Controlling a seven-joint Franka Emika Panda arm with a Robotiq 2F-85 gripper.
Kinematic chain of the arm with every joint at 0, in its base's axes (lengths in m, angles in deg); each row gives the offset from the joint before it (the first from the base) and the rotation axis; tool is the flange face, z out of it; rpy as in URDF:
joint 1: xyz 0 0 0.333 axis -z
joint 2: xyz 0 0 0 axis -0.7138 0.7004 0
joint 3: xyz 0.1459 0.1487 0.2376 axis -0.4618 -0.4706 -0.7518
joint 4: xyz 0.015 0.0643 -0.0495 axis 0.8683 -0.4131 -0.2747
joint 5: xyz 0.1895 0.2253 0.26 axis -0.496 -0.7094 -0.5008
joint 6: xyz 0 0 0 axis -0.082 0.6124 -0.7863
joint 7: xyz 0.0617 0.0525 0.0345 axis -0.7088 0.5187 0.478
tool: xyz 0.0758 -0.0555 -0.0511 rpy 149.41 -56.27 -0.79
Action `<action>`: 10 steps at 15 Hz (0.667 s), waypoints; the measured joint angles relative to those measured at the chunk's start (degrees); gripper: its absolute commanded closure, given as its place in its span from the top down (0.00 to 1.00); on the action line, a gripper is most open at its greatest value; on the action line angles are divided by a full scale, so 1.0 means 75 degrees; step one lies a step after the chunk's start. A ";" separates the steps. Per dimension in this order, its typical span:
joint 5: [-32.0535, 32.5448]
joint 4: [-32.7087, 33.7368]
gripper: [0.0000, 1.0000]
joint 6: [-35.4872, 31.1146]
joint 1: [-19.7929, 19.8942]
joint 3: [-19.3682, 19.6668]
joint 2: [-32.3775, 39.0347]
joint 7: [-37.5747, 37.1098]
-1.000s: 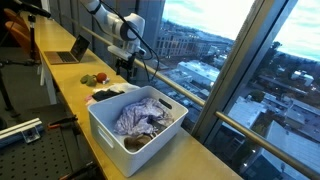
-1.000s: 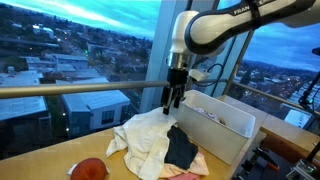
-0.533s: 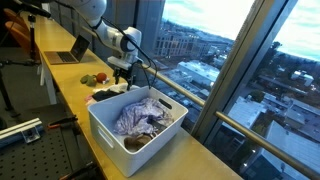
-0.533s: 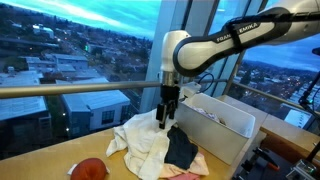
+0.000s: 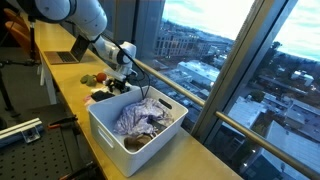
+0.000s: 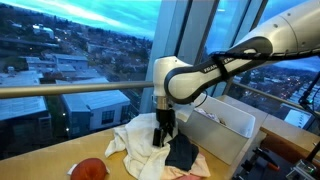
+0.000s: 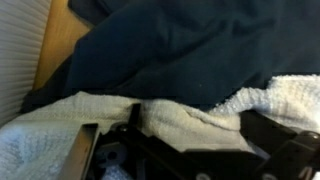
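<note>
The gripper hangs with its jaws wide apart and nothing between them. It points straight down into a heap of laundry on the wooden worktop. Its tips are at the seam where a white terry towel meets a dark navy-blue cloth. That heap lies just left of a white plastic laundry bin.

The work in hand looks like a pinch on one of these two pieces. To do it well, the jaws should straddle a raised fold rather than flat fabric. They should go low enough to catch a full thickness, and close on one cloth only, so the neighbour is not dragged along. The lift should be straight up, clear of the bin's near wall.

The wrist view shows what the others cannot. A ridge of the towel lies across the gap, with the navy cloth filling the far side. The picture is soft, so whether the tips already press into the towel is hard to say.

In an exterior view, a red-orange round object sits near the left of the heap and a pink cloth lies under the navy one. In an exterior view, the bin holds pale crumpled clothes. An open laptop stands far along the worktop.
</note>
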 measured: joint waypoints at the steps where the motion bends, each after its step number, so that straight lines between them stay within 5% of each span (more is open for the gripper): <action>1: -0.0003 -0.0009 1.00 0.0066 -0.0023 -0.0051 0.0009 0.0000; 3: -0.0016 -0.0008 1.00 0.0241 -0.0066 -0.0156 0.0008 0.0000; 5: -0.0048 -0.0007 0.72 0.0404 -0.0091 -0.0224 0.0008 0.0000; 10: -0.0090 0.0014 0.36 0.0624 -0.0094 -0.0250 -0.0008 0.0000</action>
